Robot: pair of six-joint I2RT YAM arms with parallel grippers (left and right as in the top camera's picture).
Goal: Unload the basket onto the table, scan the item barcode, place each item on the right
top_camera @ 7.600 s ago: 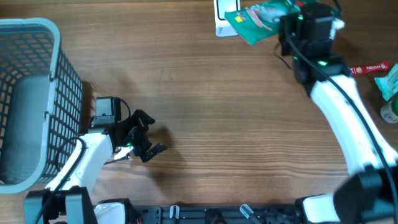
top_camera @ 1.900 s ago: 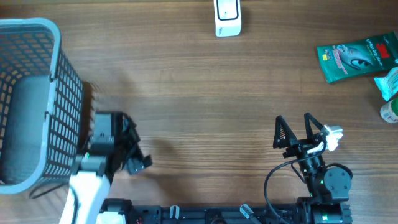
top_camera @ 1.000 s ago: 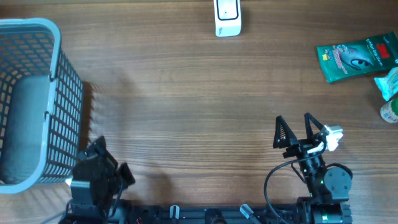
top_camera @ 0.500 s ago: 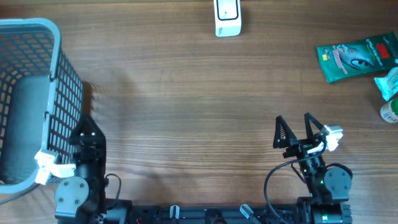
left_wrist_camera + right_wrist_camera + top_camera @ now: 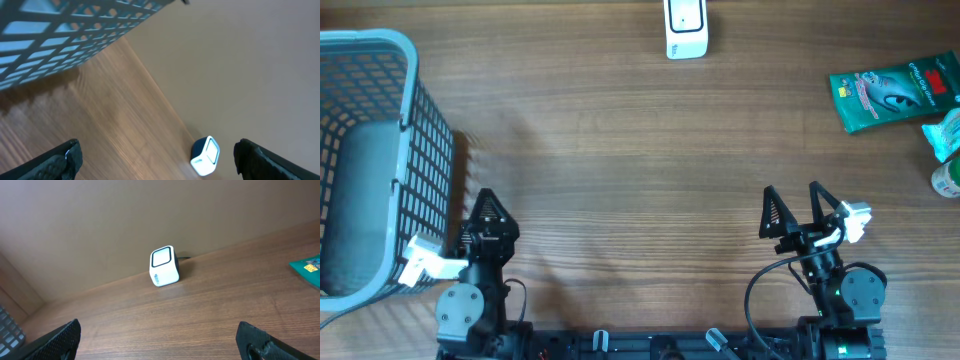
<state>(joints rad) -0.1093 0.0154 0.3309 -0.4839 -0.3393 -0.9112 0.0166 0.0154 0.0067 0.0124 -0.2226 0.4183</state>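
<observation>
Nearest the robot's base, both arms sit folded at the near edge of the counter [image 5: 640, 160], well short of the scanner [image 5: 685, 25]. The left gripper [image 5: 485, 205] stands near and far to the left of the scanner, its jaws spread wide with nothing between them; in its wrist view the two dark fingers [image 5: 62, 159] frame bare wood, with the scanner small and tilted beyond them. The right gripper [image 5: 791, 190] stands near and somewhat to the right of the scanner, jaws likewise wide apart and empty, pointing toward the far side.

Farther out, the grey mesh basket [image 5: 415, 70] fills the counter's corner far to the left of the scanner, its near wall just beside the left gripper. The green packet [image 5: 892, 93] lies flat on the wood well to the right of the scanner and a little nearer the robot, apart from both grippers. Just nearer the robot than it, at the right edge, are a teal packet [image 5: 948, 132] and a small container [image 5: 948, 180], both partly cut off.

The white scanner stands farthest away, its window facing the right wrist camera.
</observation>
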